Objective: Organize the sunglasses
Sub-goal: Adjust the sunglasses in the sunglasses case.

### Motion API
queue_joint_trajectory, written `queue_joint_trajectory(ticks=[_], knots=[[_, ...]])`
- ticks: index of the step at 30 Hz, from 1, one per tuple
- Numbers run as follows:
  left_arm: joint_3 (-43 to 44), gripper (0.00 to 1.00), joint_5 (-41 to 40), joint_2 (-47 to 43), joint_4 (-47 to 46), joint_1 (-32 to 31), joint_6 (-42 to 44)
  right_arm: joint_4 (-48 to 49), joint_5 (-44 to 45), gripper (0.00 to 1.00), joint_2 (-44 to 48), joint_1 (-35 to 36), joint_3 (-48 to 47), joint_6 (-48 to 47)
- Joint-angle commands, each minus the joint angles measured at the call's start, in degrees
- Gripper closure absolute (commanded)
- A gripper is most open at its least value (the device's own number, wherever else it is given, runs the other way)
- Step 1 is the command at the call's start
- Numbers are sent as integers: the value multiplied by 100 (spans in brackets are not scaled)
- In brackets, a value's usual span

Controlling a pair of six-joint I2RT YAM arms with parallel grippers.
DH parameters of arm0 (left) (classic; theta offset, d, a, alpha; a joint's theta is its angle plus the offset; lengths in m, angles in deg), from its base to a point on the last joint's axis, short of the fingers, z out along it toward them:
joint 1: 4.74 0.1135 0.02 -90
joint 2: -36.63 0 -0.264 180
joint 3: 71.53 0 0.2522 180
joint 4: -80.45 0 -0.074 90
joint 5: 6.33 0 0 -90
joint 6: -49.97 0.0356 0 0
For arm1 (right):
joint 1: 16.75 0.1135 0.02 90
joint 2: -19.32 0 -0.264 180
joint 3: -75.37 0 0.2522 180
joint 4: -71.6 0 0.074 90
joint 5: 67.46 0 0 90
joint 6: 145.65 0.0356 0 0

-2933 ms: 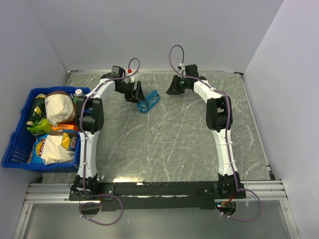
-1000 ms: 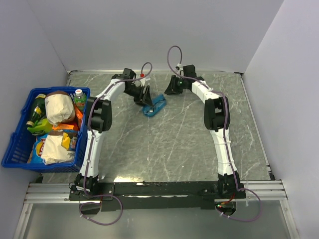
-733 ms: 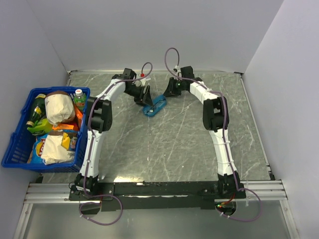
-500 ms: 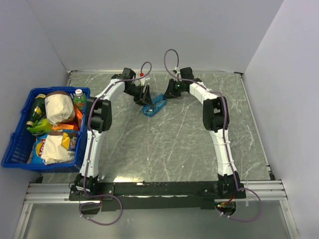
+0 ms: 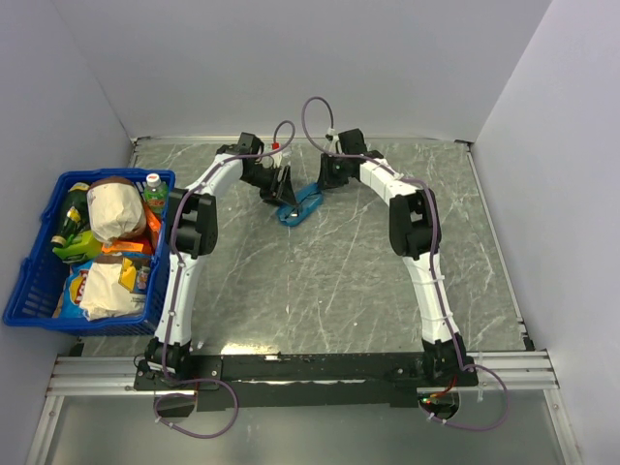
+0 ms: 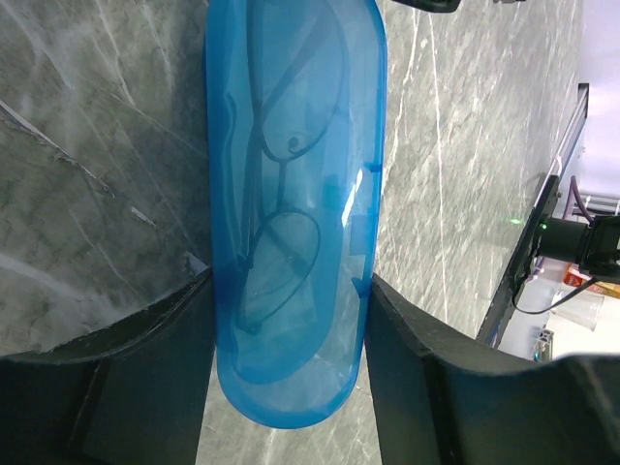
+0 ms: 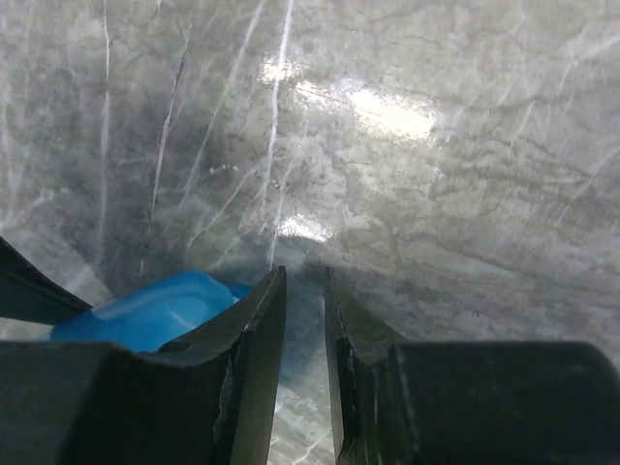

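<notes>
1. Left gripper (image 6: 291, 286): clenched on the case (image 6: 295, 145). Its fingers (image 6: 145, 358) press the two long sides close to the case's near end.
2. Basket (image 5: 21, 291): stands at the left edge of the table (image 5: 320, 281), nearer the arm bases than either gripper. It is full of groceries (image 5: 102, 281).
3. Case: blue and translucent, lying on the far middle of the table between the two grippers.
4. Sunglasses (image 6: 281, 184): inside the case. The thin dark frame shows through the blue wall, with the two lenses in line along the case's length.
5. Right gripper (image 7: 304, 276): at the far end of the case, jaws only a narrow slit apart. The blue end of the case lies just beside one finger. Whether the jaws pinch its edge cannot be told.
</notes>
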Motion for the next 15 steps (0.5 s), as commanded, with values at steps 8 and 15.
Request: queue_joint_trajectory(ticks=[8,15], knots=[[60,42,94,-65,-196,0,-214,180,-73,71,644,191,211,-996],[112,42,77,-21,-161,0,-258,216,147,72,803,376,194,-1322]])
